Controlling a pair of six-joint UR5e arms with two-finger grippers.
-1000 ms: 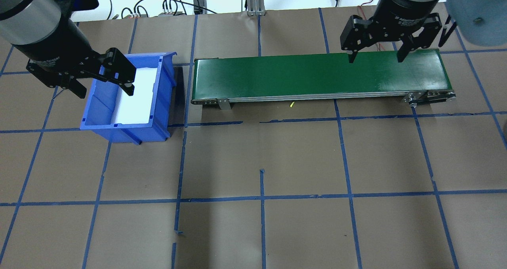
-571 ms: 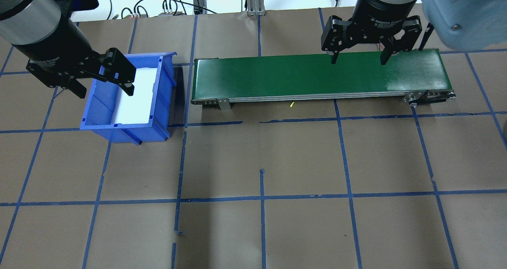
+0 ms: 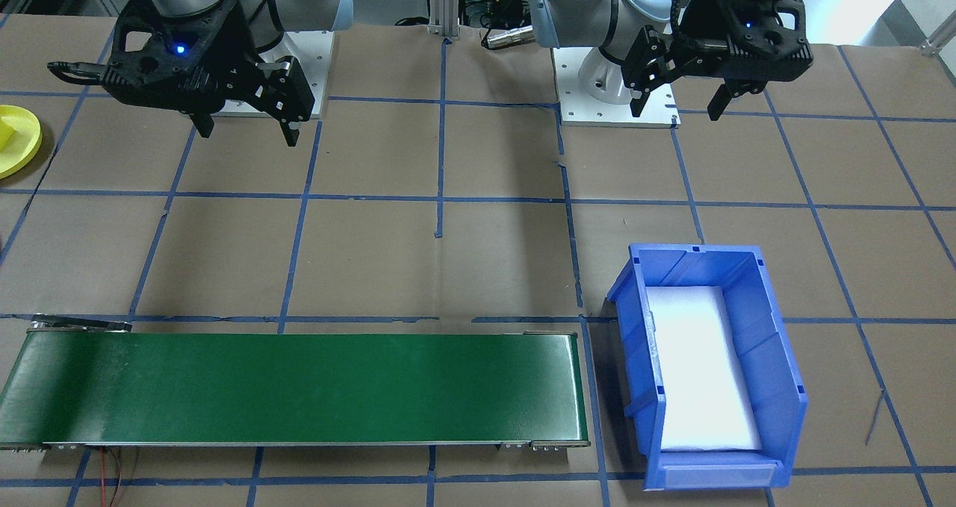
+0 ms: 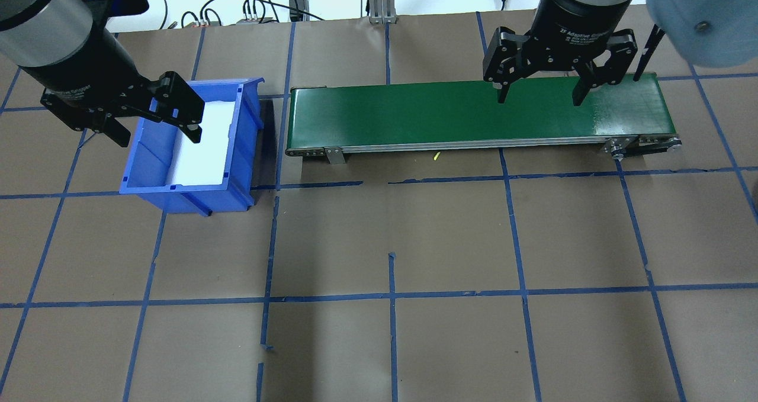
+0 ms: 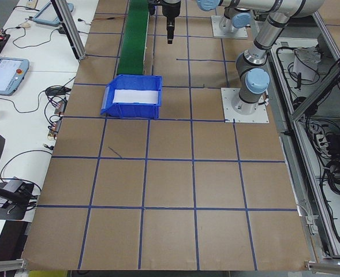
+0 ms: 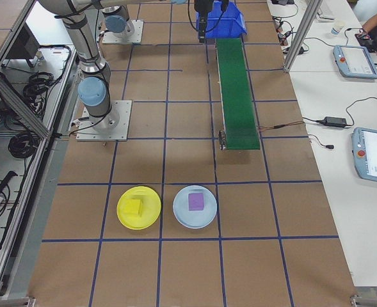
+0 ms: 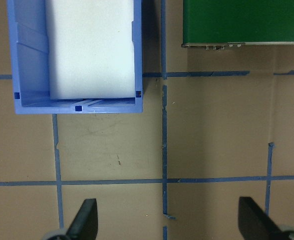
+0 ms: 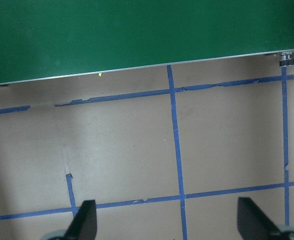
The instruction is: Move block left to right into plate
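Grippers both hanging empty above the table: left gripper (image 4: pixel 155 125) spread wide over bare table beside the blue bin (image 4: pixel 243 147), right gripper (image 4: pixel 539 91) likewise spread wide over bare table beside the green conveyor (image 4: pixel 414 115), nothing between either pair of fingers. Yellow block (image 6: pixel 133 208) already lying inside the yellow plate (image 6: pixel 151 217), near its middle, at the table's right end, well apart from conveyor and bin; purple block (image 6: pixel 196 202) resting in the pale blue plate (image 6: pixel 207 220) just beside it. Bin showing only its white liner (image 3: pixel 698 372), belt surface bare, so judging the transfer as finished or nearly so, with no further block waiting to be carried. Handling, as a judgement: small cube looking rigid, light and smooth-faced, probably foam or plastic, unlikely to deform or break; best taken across two opposite flat side faces, fingers coming straight down, pads centred on the faces to avoid twisting or slipping out.
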